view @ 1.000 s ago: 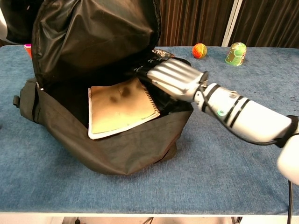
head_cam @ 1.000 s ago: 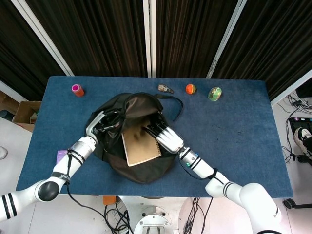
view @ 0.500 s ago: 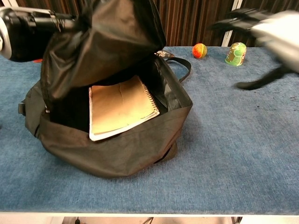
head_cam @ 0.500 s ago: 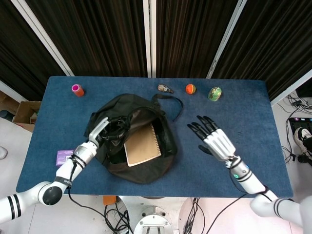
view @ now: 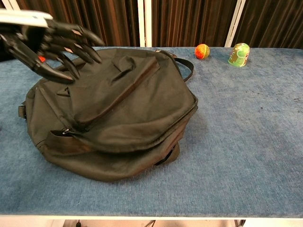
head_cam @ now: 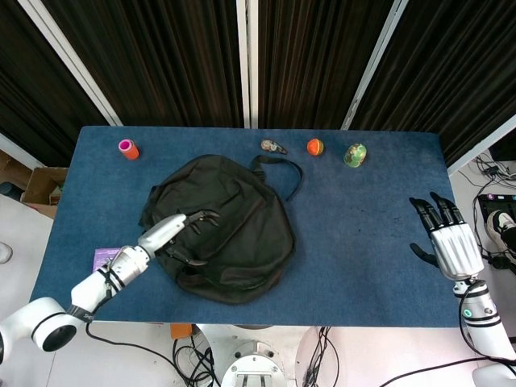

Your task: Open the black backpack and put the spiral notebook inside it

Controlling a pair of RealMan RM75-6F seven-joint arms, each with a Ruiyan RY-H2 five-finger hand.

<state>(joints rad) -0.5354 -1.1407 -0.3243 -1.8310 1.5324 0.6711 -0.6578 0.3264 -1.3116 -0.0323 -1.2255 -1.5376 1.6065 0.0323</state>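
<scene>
Though slumped flat left of the tabletop's centre, the black backpack [head_cam: 222,226] reads as soft, limp fabric, light enough to drag; best grips look like its top strap loop or flap edge. Spiral notebook not visible, presumably under the flap. Left hand [head_cam: 173,232] hovers over the bag, fingers spread, holding nothing. Right hand [head_cam: 446,238] splayed, empty, off the right edge. Blue cloth surface; dark curtains behind.

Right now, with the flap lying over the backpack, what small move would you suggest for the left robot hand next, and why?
Probably lift the left robot hand clear and back. The black fabric backpack lies with its flap down, no notebook shows, and the open right robot hand already sits off at the table's edge, so little seems left to do.
</scene>
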